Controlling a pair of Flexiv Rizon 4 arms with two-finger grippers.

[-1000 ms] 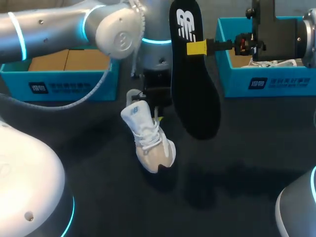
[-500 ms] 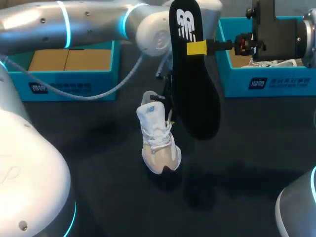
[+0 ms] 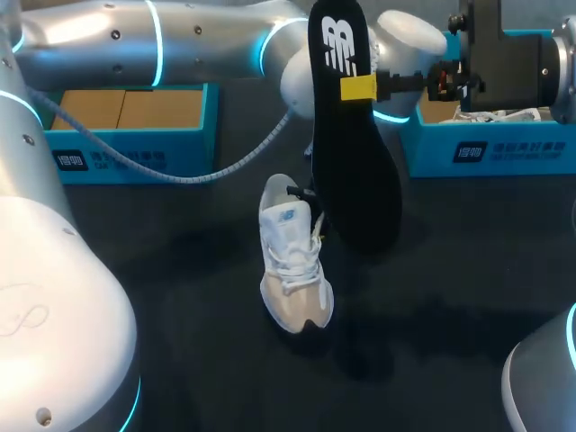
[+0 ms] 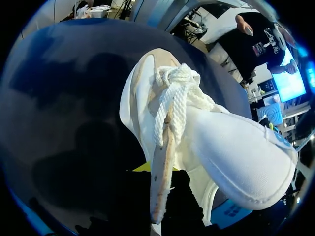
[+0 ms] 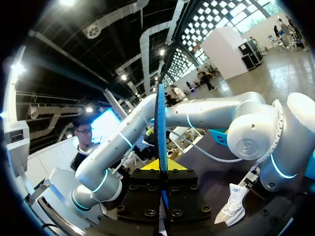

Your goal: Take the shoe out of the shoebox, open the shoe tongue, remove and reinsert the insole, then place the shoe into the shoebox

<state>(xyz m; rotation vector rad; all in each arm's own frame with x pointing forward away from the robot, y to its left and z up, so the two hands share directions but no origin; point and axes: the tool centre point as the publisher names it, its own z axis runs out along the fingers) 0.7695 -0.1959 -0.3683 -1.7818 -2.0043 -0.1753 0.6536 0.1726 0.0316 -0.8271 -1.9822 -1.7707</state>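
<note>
The white shoe (image 3: 293,256) lies mid-table, toe toward the front edge, laces up. My left gripper (image 3: 306,200) is at its heel end, partly hidden behind the insole. In the left wrist view the left gripper (image 4: 160,194) is shut on the collar edge of the shoe (image 4: 211,137). The black insole (image 3: 351,144) hangs upright above the table, just right of the shoe. My right gripper (image 3: 360,87) is shut on its edge. The right wrist view shows the insole (image 5: 161,123) edge-on in the right gripper (image 5: 161,169), with the shoe (image 5: 235,202) below.
A teal shoebox (image 3: 486,148) stands at the back right with white paper inside. A second teal box (image 3: 126,148) stands at the back left, under my left arm (image 3: 180,40). Dark table surface lies in front of the shoe.
My left arm has swung to the right, carrying the shoe's heel end closer to the insole. The right arm and the insole have stayed still.
</note>
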